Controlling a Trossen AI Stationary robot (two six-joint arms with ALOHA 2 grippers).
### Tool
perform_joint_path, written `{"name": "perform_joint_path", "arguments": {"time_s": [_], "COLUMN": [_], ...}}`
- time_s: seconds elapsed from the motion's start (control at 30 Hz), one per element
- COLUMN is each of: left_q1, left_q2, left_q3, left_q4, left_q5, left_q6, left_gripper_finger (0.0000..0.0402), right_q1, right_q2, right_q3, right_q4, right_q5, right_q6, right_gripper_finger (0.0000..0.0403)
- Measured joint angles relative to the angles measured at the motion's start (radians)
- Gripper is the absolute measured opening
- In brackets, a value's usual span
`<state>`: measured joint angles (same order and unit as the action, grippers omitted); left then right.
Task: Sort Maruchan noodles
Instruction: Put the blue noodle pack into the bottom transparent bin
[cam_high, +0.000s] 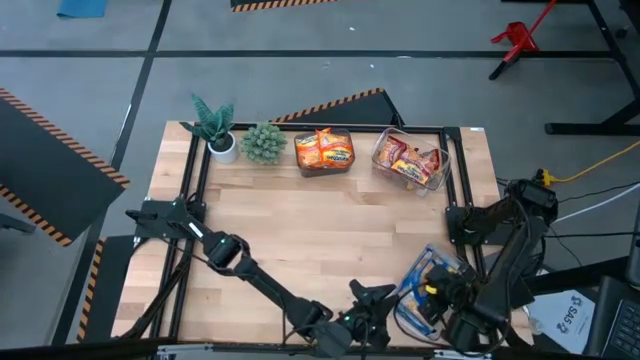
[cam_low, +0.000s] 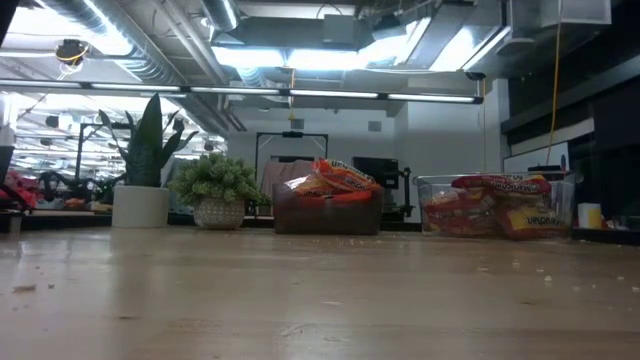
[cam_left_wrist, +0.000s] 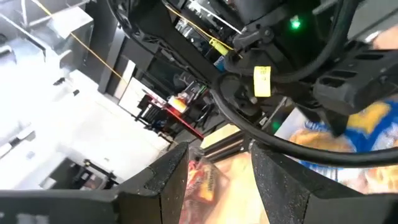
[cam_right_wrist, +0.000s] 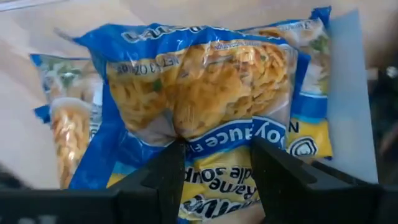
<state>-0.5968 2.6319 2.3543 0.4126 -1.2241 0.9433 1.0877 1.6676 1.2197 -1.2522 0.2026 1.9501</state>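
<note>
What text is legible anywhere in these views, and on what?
"OY SAUCE F", upside down, partly hidden: top blue packet.
"dle Soup", upside down, cut off: same packet.
Print on the orange packets and red packets: too blurred to read.
Marks on the yellow tag: unreadable.

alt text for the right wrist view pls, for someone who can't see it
Close-up past the right gripper, whose two dark fingers sit on either side of a blue-and-white Maruchan noodle packet lying on top of a pile. More blue packets lie beneath and beside it in a clear plastic bin.
</note>
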Motion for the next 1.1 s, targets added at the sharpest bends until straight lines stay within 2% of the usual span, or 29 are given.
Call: {"name": "perform_joint_path", "arguments": {"time_s": [0.23,0.47,0.63,0.93,1.1], "left_q1": [0.018,0.042,0.05,0.048,0.05], "left_q2": [-0.028,-0.06,-0.06,-0.099,-0.176], "left_q3": [-0.002,-0.001,-0.001,-0.001,-0.002], "left_q4": [-0.001,0.001,0.005,0.035,0.05], "left_q5": [-0.032,-0.05,-0.07,-0.074,-0.071], "left_q6": [0.062,0.062,0.062,0.085,0.088], "left_gripper_finger": [0.017,0.017,0.017,0.017,0.017], "right_q1": [-0.038,-0.048,-0.048,-0.048,-0.048], "right_q2": [-0.001,-0.003,0.0,0.002,0.005], "right_q3": [-0.014,0.056,0.029,-0.108,-0.056], "right_q4": [-0.157,-0.326,-0.273,-0.071,-0.148], "right_q5": [-0.081,-0.054,0.057,0.071,0.057], "right_q6": [0.12,0.201,0.2,0.219,0.218], "right_gripper_finger": [0.0165,0.0165,0.0165,0.0165,0.0165]}}
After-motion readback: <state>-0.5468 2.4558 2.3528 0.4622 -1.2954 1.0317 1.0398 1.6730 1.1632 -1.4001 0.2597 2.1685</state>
